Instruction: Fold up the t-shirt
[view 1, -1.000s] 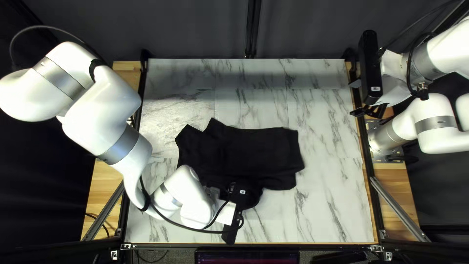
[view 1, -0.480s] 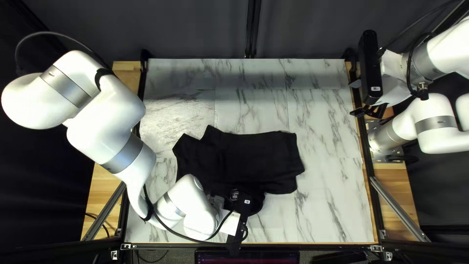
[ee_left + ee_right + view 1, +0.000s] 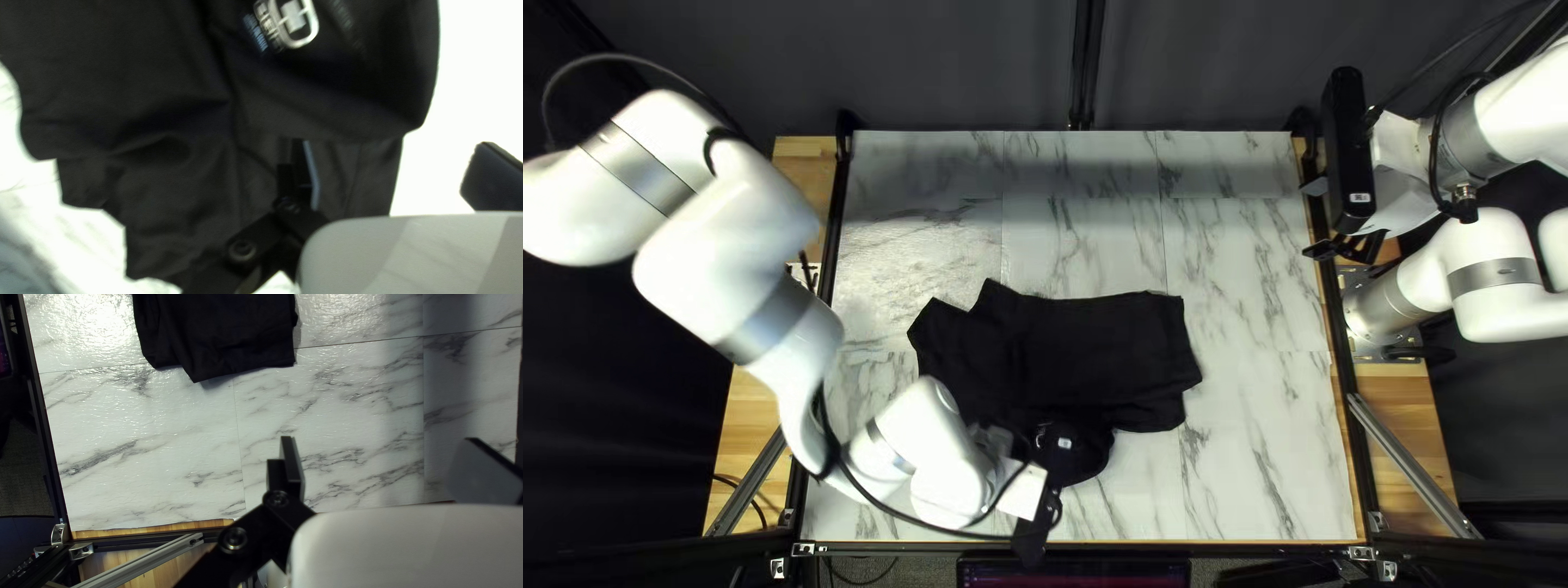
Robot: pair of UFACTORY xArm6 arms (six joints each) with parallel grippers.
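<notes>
above the near side of the black t-shirt, the left jaws are spread wide, one finger over the cloth and the other out past its edge. the shirt lies around the middle of the marbled tabletop, loosely creased, with a pale print on a rounded part toward the near edge. by the tabletop's right edge, well apart from the shirt, the right jaws hang spread too. past the far edge is a dark curtain.
</notes>
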